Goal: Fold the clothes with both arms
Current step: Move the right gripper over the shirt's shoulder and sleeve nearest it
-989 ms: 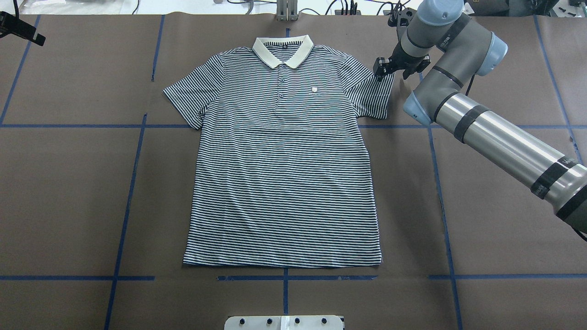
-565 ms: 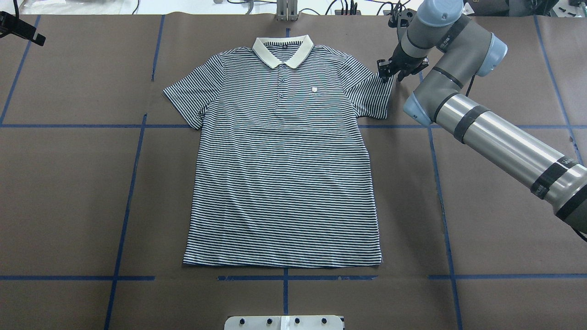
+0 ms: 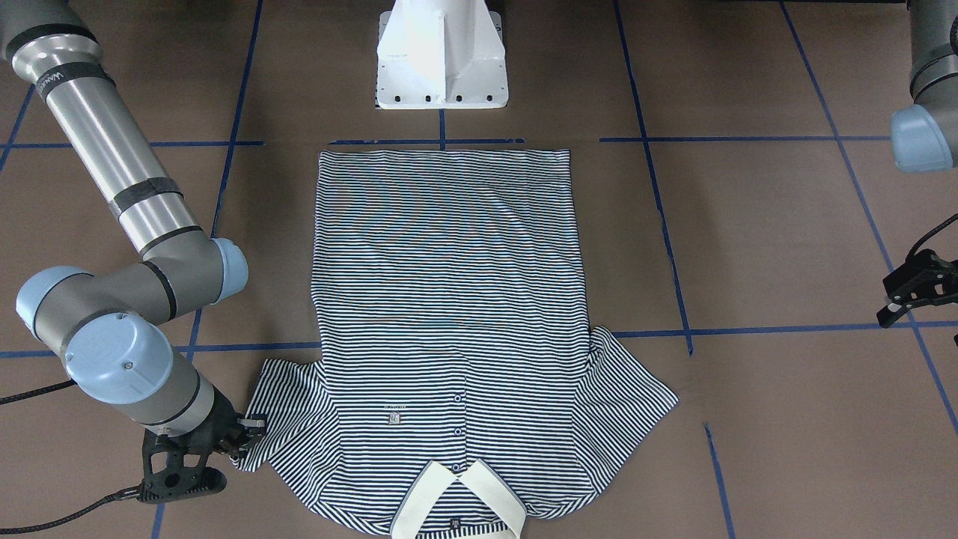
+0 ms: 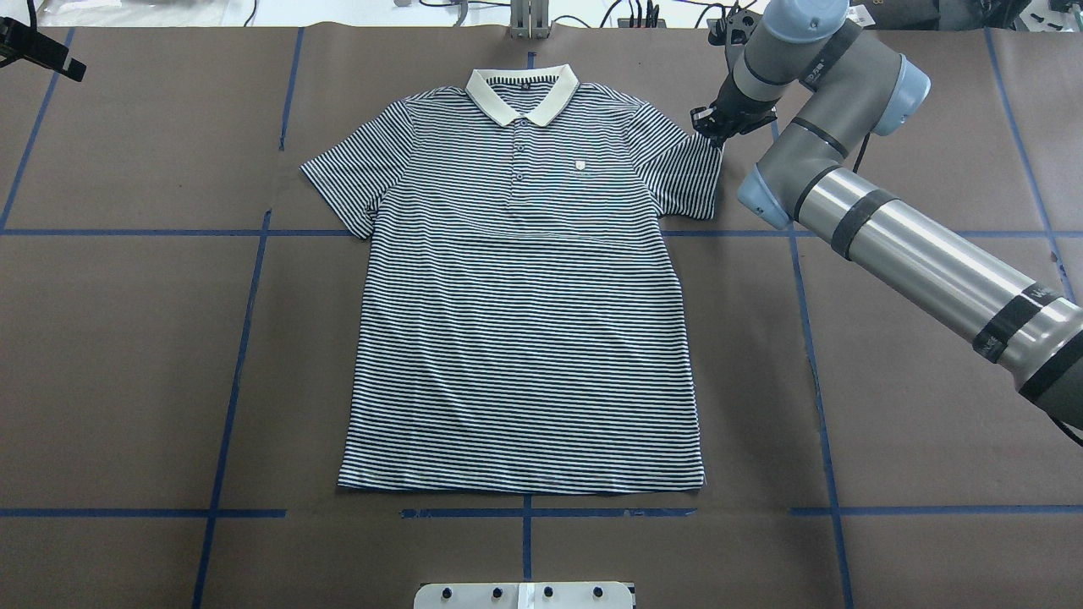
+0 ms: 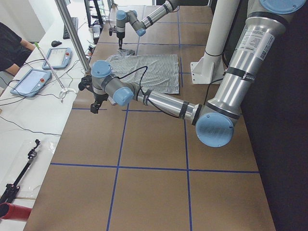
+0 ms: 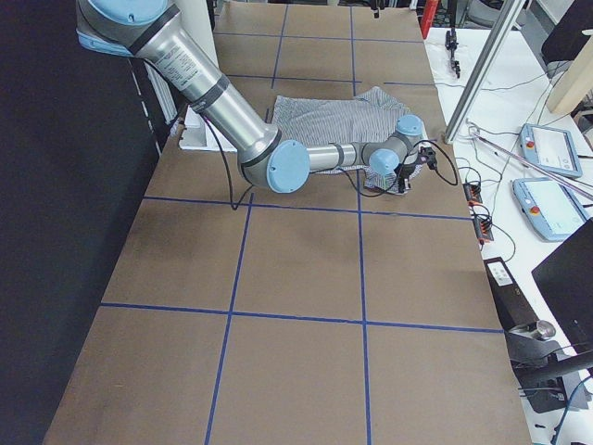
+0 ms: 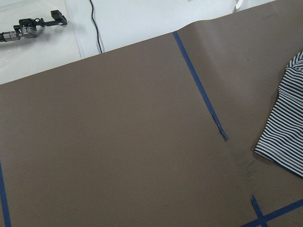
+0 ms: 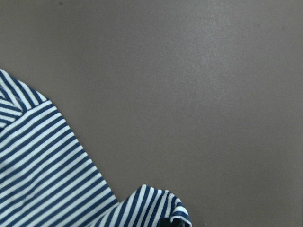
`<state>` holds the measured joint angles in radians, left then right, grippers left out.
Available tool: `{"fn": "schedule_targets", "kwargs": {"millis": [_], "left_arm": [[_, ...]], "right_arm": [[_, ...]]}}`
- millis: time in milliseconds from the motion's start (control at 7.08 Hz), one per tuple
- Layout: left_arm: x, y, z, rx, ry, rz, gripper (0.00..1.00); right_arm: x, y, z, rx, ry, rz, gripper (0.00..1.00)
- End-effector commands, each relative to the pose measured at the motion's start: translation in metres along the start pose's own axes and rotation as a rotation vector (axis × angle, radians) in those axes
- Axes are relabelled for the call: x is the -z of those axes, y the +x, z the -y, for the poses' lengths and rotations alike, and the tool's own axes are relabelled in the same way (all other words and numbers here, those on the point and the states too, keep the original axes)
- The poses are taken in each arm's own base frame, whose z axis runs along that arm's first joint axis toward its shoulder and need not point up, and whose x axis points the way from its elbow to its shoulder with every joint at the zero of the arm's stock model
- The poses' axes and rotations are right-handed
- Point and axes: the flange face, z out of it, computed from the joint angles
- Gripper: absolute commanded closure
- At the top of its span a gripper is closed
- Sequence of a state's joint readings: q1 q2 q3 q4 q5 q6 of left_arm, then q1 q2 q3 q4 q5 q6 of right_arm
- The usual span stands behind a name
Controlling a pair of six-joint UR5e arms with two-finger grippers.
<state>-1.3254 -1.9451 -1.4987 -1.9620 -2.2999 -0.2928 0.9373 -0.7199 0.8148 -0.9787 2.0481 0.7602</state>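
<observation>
Pinching the sleeve's outer corner, the black right pincer (image 4: 707,127) has the navy-and-white striped polo shirt (image 4: 525,321), flat on the brown tabletop (image 4: 127,355), lying to its left; the distant left pincer (image 3: 894,303) is open.

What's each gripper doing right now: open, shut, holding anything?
Left gripper: over bare table, clear of the polo shirt; open.
Right gripper: shut on the edge of the shirt's sleeve.

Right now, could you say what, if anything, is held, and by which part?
The right gripper pinches the polo shirt's sleeve corner; the left gripper holds nothing.
</observation>
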Motion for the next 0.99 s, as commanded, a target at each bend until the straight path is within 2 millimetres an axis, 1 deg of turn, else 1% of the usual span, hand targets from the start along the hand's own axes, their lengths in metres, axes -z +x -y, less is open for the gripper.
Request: {"fn": "schedule_targets", "kwargs": {"millis": [0,141,424,565,706,848], "left_arm": [[0.0,0.001,0.001,-0.001,0.001,-0.001,0.0],[0.0,0.001,0.001,-0.001,0.001,-0.001,0.0],[0.001,0.0,0.0,0.001,0.0,-0.002,0.0],[0.0,-0.001,-0.001,0.001,-0.001,-0.003,0.0],[0.0,-0.001,-0.001,0.002,-0.002,-0.003,0.0],[-0.001,-0.001,-0.001,0.001,-0.003,-0.002,0.0]], "right_arm": [[0.016,-0.018,0.004,0.025,0.004,0.044,1.0],[0.038,-0.037,0.005,0.048,0.001,0.11,1.0],[0.073,-0.073,0.005,0.05,0.013,0.193,1.0],[0.085,-0.113,0.008,0.037,0.005,0.21,1.0],[0.09,-0.162,0.009,0.036,0.001,0.19,1.0],[0.08,-0.189,0.011,0.045,0.03,0.144,1.0]]}}
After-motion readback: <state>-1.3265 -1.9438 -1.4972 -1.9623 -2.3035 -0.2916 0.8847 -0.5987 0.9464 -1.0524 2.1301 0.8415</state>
